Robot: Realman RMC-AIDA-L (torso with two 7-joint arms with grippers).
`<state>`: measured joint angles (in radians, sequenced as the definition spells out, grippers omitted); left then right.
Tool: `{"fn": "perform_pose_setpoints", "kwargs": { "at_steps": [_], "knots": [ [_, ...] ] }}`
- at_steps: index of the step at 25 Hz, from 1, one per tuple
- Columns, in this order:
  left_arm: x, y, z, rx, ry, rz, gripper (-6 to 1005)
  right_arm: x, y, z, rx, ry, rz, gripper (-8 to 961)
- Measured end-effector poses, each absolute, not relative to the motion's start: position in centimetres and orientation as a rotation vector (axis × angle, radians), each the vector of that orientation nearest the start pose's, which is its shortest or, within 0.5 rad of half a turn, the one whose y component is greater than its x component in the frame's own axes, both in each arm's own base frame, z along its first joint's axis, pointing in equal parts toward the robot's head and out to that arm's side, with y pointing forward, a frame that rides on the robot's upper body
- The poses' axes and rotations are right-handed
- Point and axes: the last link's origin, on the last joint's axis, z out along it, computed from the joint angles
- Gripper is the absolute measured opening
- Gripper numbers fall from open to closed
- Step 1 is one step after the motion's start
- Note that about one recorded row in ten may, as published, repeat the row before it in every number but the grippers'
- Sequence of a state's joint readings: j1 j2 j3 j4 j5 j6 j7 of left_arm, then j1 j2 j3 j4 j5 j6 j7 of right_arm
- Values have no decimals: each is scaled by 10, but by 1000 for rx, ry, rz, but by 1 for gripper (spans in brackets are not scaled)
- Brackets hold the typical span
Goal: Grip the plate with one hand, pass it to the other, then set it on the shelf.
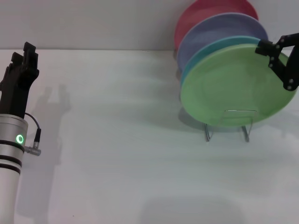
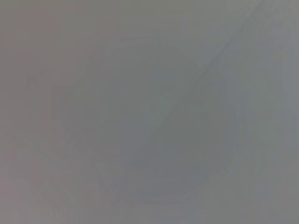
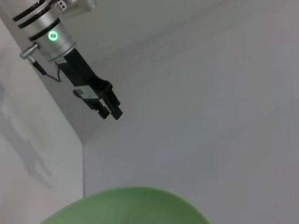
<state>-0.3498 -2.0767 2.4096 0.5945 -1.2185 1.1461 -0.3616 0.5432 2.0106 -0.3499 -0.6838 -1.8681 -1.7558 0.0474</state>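
At the right edge of the head view, the right gripper [image 1: 276, 55] reaches in from the side at the upper right rim of the light-green plate [image 1: 236, 86], its black jaws nearly shut and angled across that rim; whether a pad actually touches the plate cannot be told. Far across the white table [image 1: 117, 154], the left gripper [image 1: 25, 58] is held up near the left edge on its silver arm with black rings and a lit green ring, pointing away toward the back wall, with its jaws part open and nothing between them; the right wrist view shows it the same way [image 3: 110, 109]. A broad bare stretch of tabletop lies between the two arms. The plate is held on edge, leaning slightly back, at the front of the wire rack [image 1: 227, 128], whose thin loops show under its lower rim. It is round, matte and shallow with a low raised rim. Behind it stand a teal plate [image 1: 205, 53], a lavender plate [image 1: 219, 30] and a red plate [image 1: 201, 14].
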Motion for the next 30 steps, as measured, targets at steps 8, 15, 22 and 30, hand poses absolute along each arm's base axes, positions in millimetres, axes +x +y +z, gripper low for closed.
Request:
{"fn": "perform_pose_setpoints", "kwargs": {
  "at_steps": [8,15,22,30],
  "knots": [
    [-272,330,-31,-1255,-1009,-1249,459,266,344,78,-2037,-941,370,27],
    [-272,329,-30,-1254,-1008,-1249,460,266,342,70,-2080,-924,385,51],
    [-273,329,-30,-1254,-1009,-1248,461,264,341,74,-2123,-828,441,195],
    [-275,330,-27,-1250,-998,-1241,462,258,327,111,-2217,-521,718,274]
  ]
}}
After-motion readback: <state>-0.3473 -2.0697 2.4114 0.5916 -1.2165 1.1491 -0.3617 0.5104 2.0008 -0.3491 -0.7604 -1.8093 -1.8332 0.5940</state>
